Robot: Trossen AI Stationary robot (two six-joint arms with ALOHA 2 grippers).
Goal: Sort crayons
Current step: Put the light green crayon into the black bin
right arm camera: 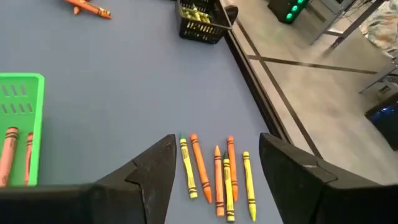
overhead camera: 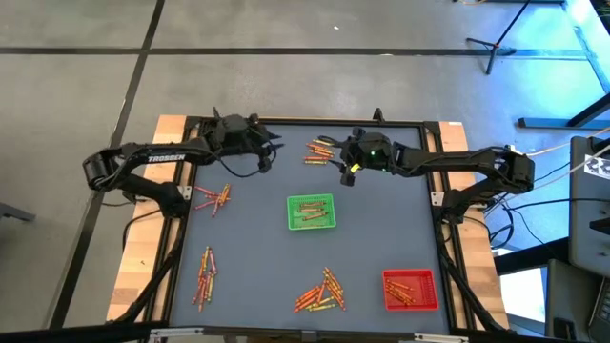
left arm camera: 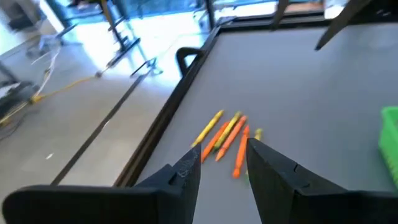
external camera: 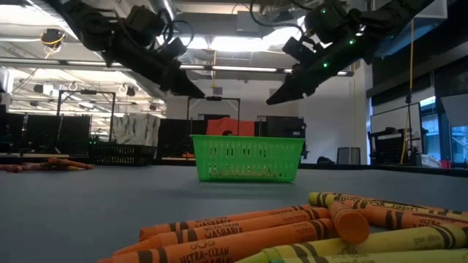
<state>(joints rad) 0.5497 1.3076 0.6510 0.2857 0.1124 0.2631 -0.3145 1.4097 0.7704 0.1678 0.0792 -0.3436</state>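
Note:
A small group of orange and yellow crayons (overhead camera: 319, 151) lies flat on the table by its far edge; it also shows in both wrist views, crayons (left arm camera: 227, 140) and crayons (right arm camera: 214, 177). My left gripper (overhead camera: 274, 145) hangs above the table to their left, open and empty, gripper (left arm camera: 224, 167). My right gripper (overhead camera: 346, 175) hangs to their right, open wide and empty, gripper (right arm camera: 214, 165). Both slant down toward this group, well above the table, as the low view shows: left gripper (external camera: 194, 91), right gripper (external camera: 281, 95).
A green tray (overhead camera: 312, 211) with crayons stands mid-table, a red tray (overhead camera: 410, 289) at the near right. Loose crayon piles lie at the left (overhead camera: 214, 197), near left (overhead camera: 205, 276) and near middle (overhead camera: 322, 291). A black basket (right arm camera: 202, 22) stands by the far edge.

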